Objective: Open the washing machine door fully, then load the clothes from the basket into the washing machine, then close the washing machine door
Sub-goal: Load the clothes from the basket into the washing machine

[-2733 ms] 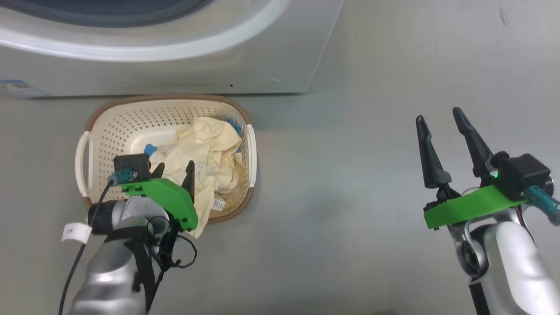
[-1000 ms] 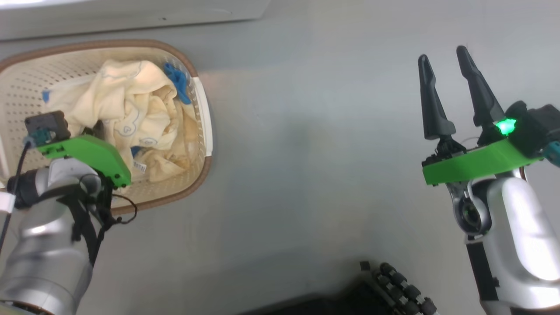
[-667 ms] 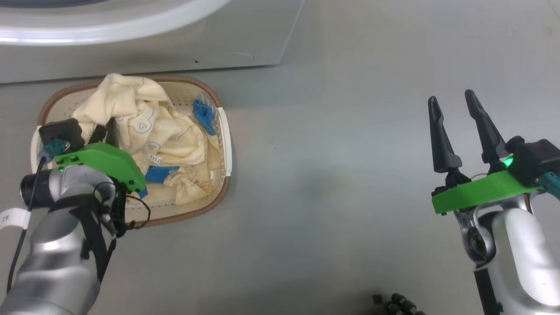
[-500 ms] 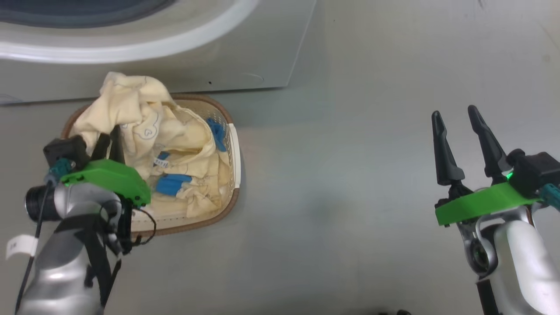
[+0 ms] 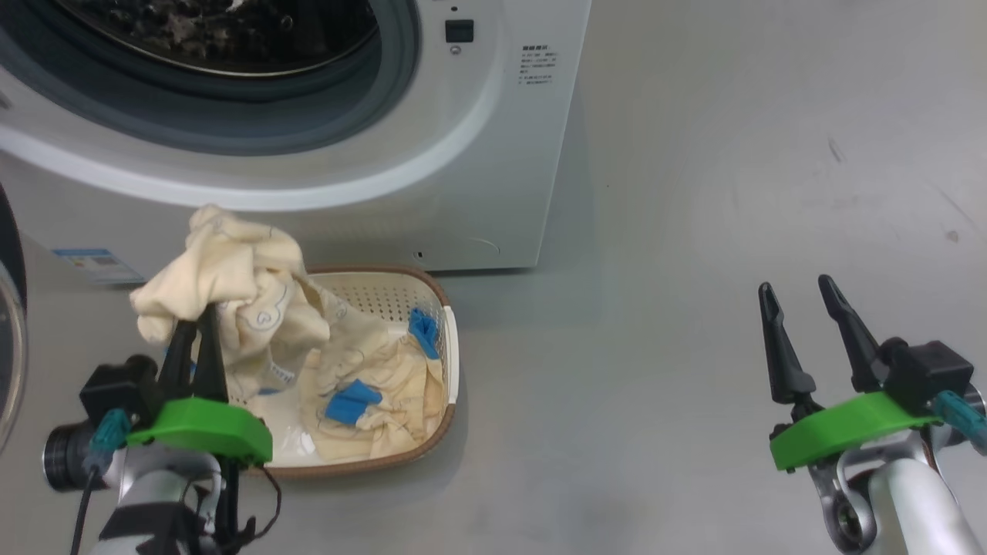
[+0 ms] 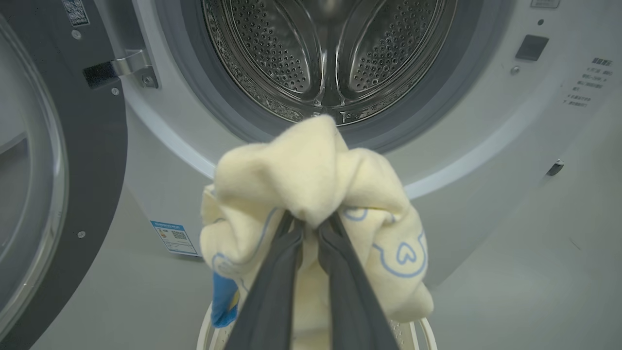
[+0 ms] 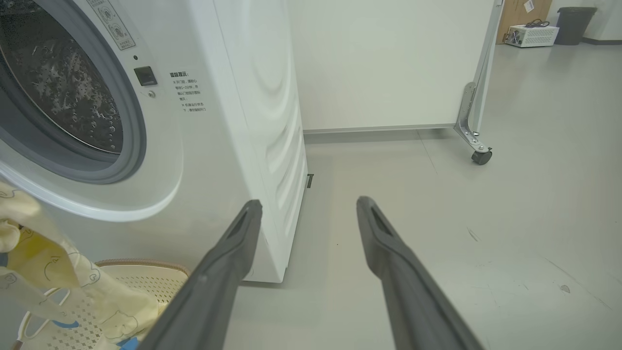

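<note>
Jaws of the left gripper (image 5: 197, 325) pinch the clothes (image 5: 231, 281) above the basket (image 5: 452, 362), lower left, before the washing machine (image 5: 478, 154); its blue label (image 5: 92, 264) is unreadable, and the right gripper (image 5: 794, 288) gapes wide over the floor (image 5: 655, 370).

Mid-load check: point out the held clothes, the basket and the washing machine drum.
clothes (image 6: 316, 160): left wrist view, bunched top of the gripped bundle.
basket (image 5: 385, 293): head view, perforated back wall.
washing machine drum (image 6: 286, 53): left wrist view, perforated steel wall.

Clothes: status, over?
Left hand shut on clothes, held above basket, facing open drum. Right hand open, empty. Door wide open, path clear.
</note>
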`<state>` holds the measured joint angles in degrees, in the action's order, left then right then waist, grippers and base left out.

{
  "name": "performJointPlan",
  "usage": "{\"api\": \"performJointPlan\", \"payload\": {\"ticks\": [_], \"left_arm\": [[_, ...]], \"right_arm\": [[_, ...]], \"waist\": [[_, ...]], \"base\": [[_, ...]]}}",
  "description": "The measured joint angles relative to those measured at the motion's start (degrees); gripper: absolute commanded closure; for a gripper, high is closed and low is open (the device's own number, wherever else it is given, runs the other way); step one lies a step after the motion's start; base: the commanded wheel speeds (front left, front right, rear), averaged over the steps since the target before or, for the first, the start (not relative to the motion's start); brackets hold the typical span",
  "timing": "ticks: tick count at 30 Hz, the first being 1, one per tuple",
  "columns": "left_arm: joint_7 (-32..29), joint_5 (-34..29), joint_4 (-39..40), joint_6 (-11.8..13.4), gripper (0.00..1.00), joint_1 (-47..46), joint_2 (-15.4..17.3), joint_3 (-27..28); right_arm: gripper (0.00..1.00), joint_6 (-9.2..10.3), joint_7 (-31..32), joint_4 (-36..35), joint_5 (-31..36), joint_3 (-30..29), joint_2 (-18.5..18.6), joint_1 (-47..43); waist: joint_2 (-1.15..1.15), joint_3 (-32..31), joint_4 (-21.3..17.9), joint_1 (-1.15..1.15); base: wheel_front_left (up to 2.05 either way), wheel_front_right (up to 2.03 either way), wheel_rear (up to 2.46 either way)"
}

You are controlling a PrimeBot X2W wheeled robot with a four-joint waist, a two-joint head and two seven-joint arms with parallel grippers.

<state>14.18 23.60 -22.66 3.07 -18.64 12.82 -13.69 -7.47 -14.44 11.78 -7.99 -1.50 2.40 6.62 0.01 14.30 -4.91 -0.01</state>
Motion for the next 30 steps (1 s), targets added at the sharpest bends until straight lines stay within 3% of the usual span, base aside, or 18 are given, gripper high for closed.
{"api": "performJointPlan", "payload": {"ticks": [17,30], "left_arm": [[0.00,-2.42,8.98,1.11,1.00,15.58,-0.74,2.31],[-0.05,-2.41,9.70,1.52,1.00,16.88,-0.87,1.43]], "right_arm": [[0.00,0.00,3.30,-5.66,1.04,0.01,-0.04,-9.47],[0.00,0.00,5.43,-9.01,1.02,0.36,-0.08,-12.45]], "waist": [[0.00,-11.67,1.40,0.00],[0.00,-13.90,1.26,0.00]], "base": [[0.00,0.00,0.00],[0.00,0.00,0.00]]}}
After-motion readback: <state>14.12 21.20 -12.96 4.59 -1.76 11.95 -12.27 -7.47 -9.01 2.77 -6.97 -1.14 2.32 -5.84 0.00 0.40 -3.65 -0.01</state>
